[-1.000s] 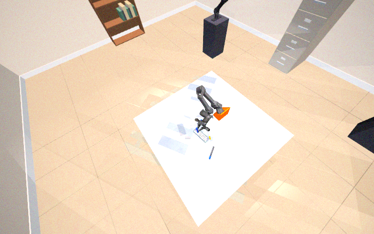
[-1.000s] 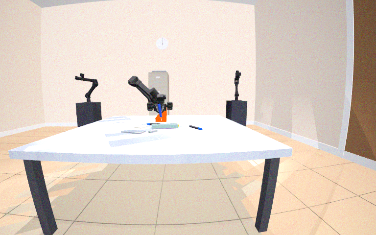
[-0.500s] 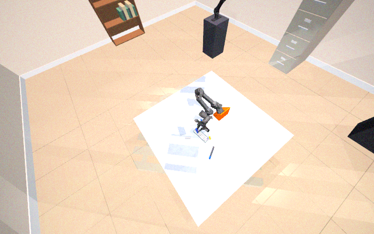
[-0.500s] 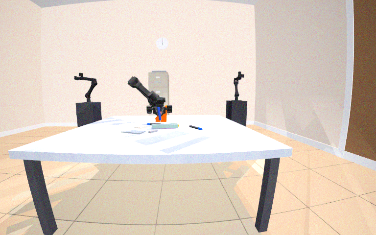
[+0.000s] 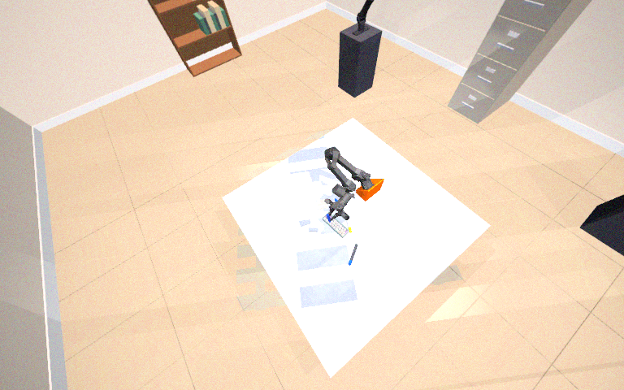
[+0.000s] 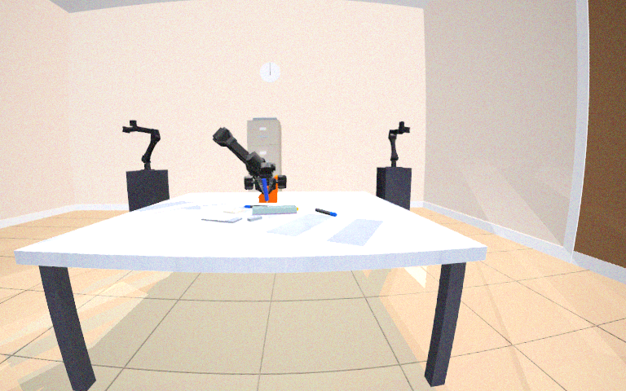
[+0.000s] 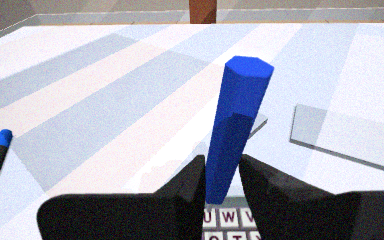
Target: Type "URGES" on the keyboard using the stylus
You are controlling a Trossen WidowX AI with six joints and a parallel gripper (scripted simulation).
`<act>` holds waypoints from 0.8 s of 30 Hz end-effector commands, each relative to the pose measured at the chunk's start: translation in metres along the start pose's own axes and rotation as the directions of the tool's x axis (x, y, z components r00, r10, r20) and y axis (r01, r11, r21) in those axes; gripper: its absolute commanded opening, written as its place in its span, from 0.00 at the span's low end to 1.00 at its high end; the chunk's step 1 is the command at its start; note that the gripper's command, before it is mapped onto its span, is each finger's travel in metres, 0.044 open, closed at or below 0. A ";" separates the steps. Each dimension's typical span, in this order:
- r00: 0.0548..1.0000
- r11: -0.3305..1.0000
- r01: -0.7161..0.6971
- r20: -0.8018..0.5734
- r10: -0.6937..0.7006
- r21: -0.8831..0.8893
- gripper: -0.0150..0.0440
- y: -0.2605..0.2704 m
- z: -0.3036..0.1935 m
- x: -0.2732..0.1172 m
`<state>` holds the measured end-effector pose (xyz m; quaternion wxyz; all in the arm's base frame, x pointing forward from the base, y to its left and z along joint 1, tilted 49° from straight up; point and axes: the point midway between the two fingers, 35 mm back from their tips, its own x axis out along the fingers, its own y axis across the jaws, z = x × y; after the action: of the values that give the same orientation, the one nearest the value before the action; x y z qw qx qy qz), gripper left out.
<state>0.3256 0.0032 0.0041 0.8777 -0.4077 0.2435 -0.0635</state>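
Holding the stylus upright near the U key, for a press to be made

The stylus is clamped between the fingers of the gripper, slightly tilted, with its flat blue end raised and its other end directed down toward the keyboard. It is probably gripped along its shaft so that a narrow end is left to reach one key without its neighbours being touched.

In the wrist view, the lower end is seen close to the keyboard's edge and the key marked U, with W and V alongside. By that placement, the first letter of the word is most likely being lined up, though how much has been typed cannot be told. Whether a key is touched cannot be made out either; in the exterior view the tip seems to be held above the keys.

The keyboard is laid flat on the desk, so that a downward push can be borne by the desk. A dark pen with a blue end is lying apart from the keyboard, where little hindrance should be given.

A firm, straight press is called for next. If it is made off-centre, the frame or W might be struck, or the stylus might be twisted in the grip.
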 end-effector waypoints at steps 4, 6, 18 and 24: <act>1.000 1.000 -0.005 -0.002 0.005 -0.006 0.39 0.001 -0.004 0.001; 1.000 1.000 -0.005 -0.002 0.005 -0.006 0.39 0.001 -0.005 0.001; 1.000 1.000 -0.005 -0.002 0.005 -0.006 0.39 0.001 -0.009 0.003; 1.000 1.000 -0.005 -0.002 0.005 -0.006 0.39 0.001 -0.010 0.004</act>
<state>0.3255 -0.0035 -0.0018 0.8776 -0.4081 0.2436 -0.0632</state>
